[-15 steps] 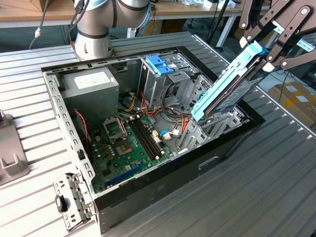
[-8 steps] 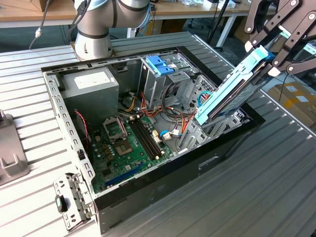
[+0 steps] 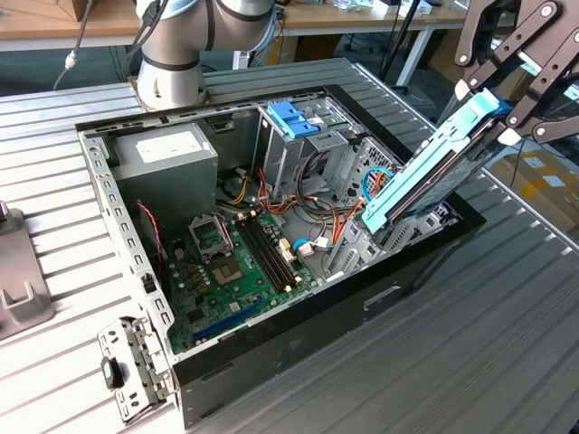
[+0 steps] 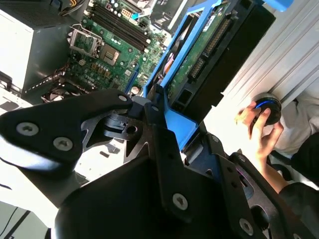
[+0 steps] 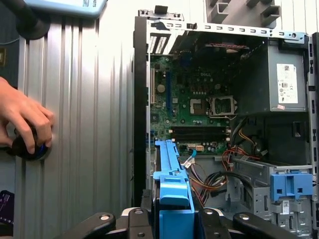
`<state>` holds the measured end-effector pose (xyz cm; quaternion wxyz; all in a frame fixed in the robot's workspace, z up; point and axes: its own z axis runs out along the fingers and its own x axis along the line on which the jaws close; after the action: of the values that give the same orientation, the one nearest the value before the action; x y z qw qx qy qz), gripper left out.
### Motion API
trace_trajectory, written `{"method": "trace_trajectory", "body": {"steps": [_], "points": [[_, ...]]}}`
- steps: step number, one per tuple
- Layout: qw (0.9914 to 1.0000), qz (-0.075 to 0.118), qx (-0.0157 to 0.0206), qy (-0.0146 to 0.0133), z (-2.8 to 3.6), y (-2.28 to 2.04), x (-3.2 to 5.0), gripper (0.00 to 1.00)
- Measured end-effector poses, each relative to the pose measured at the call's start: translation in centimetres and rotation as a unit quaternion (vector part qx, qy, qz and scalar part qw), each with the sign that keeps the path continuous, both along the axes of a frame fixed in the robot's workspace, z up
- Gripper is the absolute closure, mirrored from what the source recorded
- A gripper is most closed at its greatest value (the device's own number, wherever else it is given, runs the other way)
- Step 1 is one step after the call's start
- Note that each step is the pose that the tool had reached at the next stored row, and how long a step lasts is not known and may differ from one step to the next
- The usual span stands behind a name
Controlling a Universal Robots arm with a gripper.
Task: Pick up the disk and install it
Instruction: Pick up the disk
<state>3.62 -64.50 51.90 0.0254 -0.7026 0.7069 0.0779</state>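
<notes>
The disk (image 3: 425, 176), a dark drive in a light blue carrier, hangs tilted over the exterior view's right end of the open computer case (image 3: 109, 181). Its lower end dips just inside the case beside the cables; its upper end sits in my gripper (image 3: 496, 113), which is shut on it. In the first wrist view the disk (image 5: 172, 184) runs out from between the black fingers (image 5: 214, 219) toward the motherboard. In the second wrist view the disk (image 4: 209, 55) shows its green underside board, clamped in the gripper (image 4: 164, 114).
Inside the case lie the motherboard (image 3: 235, 262), grey power supply (image 3: 167, 154), and a metal drive cage with a darker blue latch piece (image 3: 294, 117). The arm's base (image 3: 172, 63) stands behind. A person's hand (image 5: 22, 122) rests on a round knob beside the case. A bracket (image 3: 136, 366) lies in front.
</notes>
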Motion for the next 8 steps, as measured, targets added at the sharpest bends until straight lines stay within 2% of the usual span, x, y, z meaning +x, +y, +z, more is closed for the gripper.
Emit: {"method": "trace_trajectory", "body": {"steps": [8], "points": [[1.00000,0.000,0.0000,0.0000,-0.12,-0.74,0.29,0.63]]}}
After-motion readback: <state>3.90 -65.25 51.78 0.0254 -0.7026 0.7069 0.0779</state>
